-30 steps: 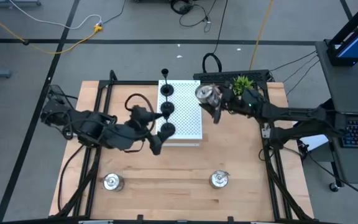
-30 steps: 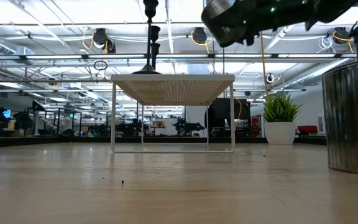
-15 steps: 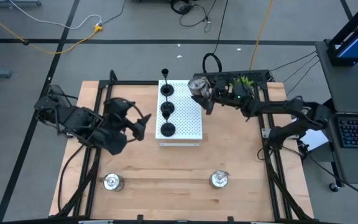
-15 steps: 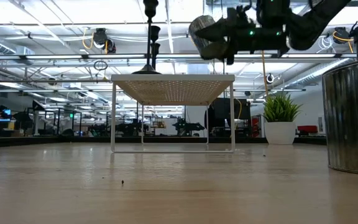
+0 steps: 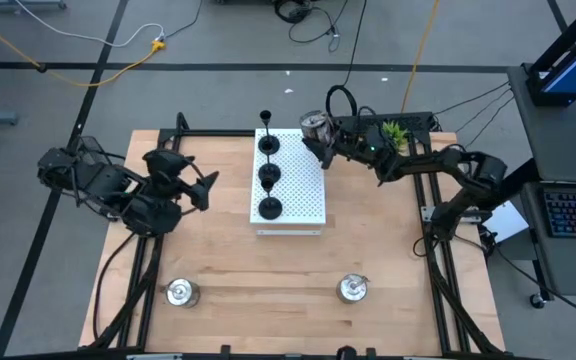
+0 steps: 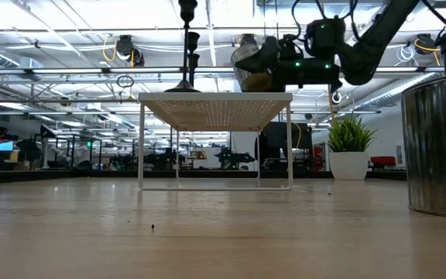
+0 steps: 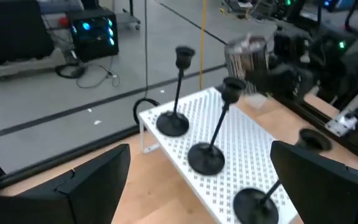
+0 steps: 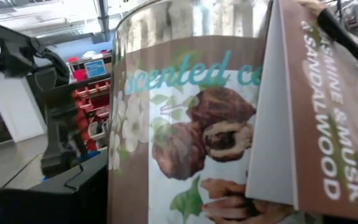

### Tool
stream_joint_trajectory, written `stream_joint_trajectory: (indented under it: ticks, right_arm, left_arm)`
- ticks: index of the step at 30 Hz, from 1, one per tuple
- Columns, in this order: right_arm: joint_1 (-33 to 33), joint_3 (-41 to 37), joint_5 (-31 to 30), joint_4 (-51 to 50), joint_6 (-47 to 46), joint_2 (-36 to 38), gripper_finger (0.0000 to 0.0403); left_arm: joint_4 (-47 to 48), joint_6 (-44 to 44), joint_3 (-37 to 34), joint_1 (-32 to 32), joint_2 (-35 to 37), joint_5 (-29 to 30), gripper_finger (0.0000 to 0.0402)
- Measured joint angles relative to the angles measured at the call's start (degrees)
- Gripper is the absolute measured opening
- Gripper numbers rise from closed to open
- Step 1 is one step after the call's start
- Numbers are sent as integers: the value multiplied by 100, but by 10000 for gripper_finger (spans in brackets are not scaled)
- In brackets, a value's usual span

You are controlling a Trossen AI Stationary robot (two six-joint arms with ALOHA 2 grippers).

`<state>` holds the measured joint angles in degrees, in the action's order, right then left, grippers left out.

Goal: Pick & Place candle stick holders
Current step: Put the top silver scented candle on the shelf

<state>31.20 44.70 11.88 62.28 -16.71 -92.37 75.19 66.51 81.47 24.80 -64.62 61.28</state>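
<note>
1. Placed: I count three black holders (image 5: 268, 178) standing in a row on the white board (image 5: 303, 195).
2. In transit: one silver holder (image 5: 314, 126), clamped between my right gripper (image 5: 324, 140) fingers, over the board's far right corner; by the low view it hangs just above the board top.
3. Outstanding: two silver holders (image 5: 180, 292) (image 5: 352, 289) on the bench (image 5: 268, 265), well apart from either gripper.
4. Left gripper (image 5: 200, 188): fingers spread, empty, beside the board.
</note>
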Motion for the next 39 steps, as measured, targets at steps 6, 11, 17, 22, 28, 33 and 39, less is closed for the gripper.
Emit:
stream_joint_trajectory:
  ticks: [6, 11, 17, 22, 28, 33, 39]
  right_arm:
    - [-4, 223, -10, -46, 230, -318, 343]
    - [36, 272, -198, -79, 253, -501, 343]
    - [33, 354, -632, -96, 255, -761, 343]
    - [-3, 593, -773, -225, 245, -983, 343]
    - [-20, 733, -766, -277, 243, -1070, 343]
    - [-55, 734, -893, -603, 284, -1076, 343]
    - [-229, 735, -879, -578, 396, -1070, 343]
  left_arm:
    - [-1745, -1153, -1197, -455, 650, -717, 392]
    - [-3412, -2342, -2134, -1097, 1126, -1712, 392]
    - [-4642, -3311, -2823, -1832, 1594, -2688, 392]
    - [-4800, -3586, -2983, -2294, 1626, -3265, 392]
    - [-4841, -3698, -3075, -2640, 1596, -3639, 392]
    - [-4842, -3824, -3082, -2895, 1596, -3820, 392]
    - [-4845, -3965, -3082, -3223, 1596, -4080, 392]
